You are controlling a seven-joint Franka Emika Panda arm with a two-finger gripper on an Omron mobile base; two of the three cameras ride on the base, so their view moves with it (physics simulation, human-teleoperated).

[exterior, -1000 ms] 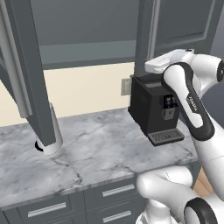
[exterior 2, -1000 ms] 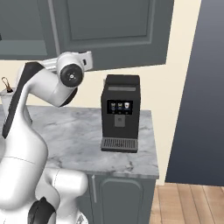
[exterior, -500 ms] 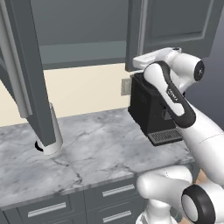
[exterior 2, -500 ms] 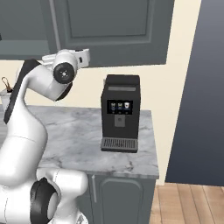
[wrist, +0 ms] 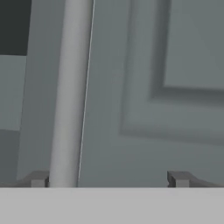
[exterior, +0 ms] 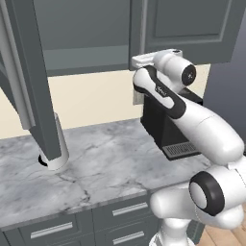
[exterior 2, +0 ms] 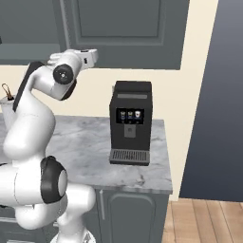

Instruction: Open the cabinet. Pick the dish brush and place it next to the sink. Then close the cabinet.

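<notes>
Gripper facing the right door of the wall cabinet, jaws wide, nothing held.

The large dark grey wall cabinet (exterior: 187, 29) is hanging above the grey marble counter (exterior: 110, 163), its left door (exterior: 29, 72) standing swung open and its right door (wrist: 175, 87) sitting shut. The long silver bar handle (wrist: 70, 92) is running upright just inside the left fingertip (wrist: 38, 178). The two-finger gripper (wrist: 108, 179) is standing spread wide, grasping nothing. The black coffee machine (exterior 2: 129, 121) is sitting on the counter below.
</notes>
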